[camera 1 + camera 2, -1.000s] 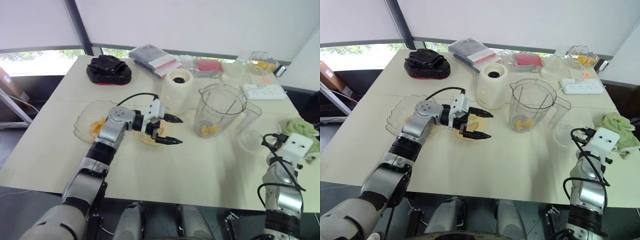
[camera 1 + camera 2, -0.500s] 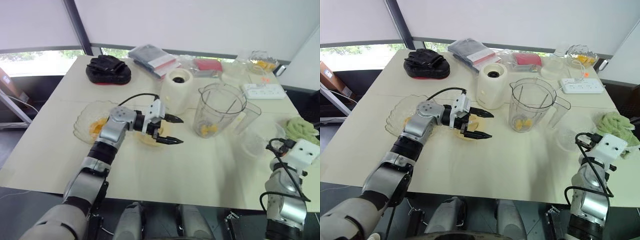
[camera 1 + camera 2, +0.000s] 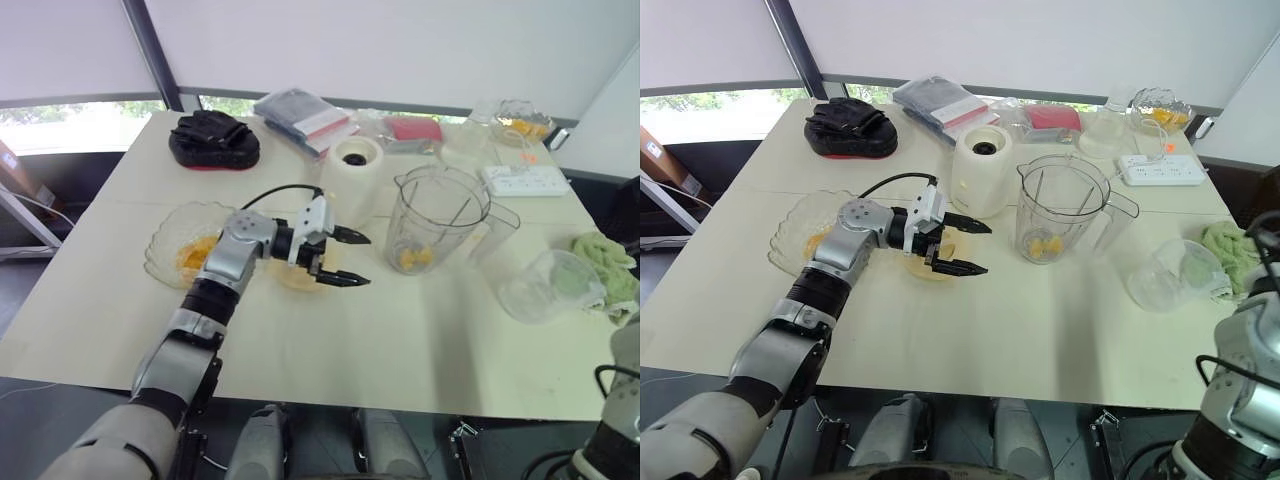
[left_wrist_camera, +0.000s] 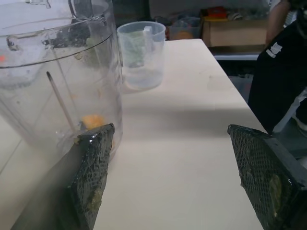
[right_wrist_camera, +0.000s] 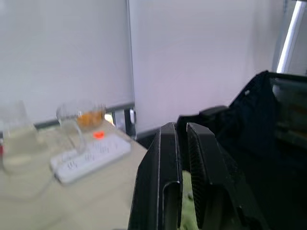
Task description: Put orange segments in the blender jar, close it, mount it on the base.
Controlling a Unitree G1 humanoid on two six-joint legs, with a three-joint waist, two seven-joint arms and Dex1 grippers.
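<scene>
Nearest, at the right edge of the table, the right gripper [image 5: 181,130] has its fingers pressed together on nothing and points away from the work. To its left, past the middle of the table, the left gripper [image 3: 352,260] hangs spread wide and empty above a small yellow plate [image 3: 292,281], aimed at the jar. Left of that plate sits a glass dish [image 3: 160,243] with orange segments [image 3: 193,256] left in it.

On the right lies a clear cup-shaped piece [image 3: 548,287], just beside a green cloth [image 3: 606,272]; it may be the lid, though I cannot tell for sure.

A little farther stands the blender jar [image 3: 441,212], upright on the table and open at the top, with a few orange pieces [image 3: 413,260] at its bottom. So filling has begun and is likely not finished.

Farther left of the jar is the cream base [image 3: 352,172], with nothing mounted on it. Closing the jar and mounting it are both left to do.

At the far edge are a power strip [image 3: 525,181] and a second glass bowl [image 3: 522,121] holding fruit.
</scene>
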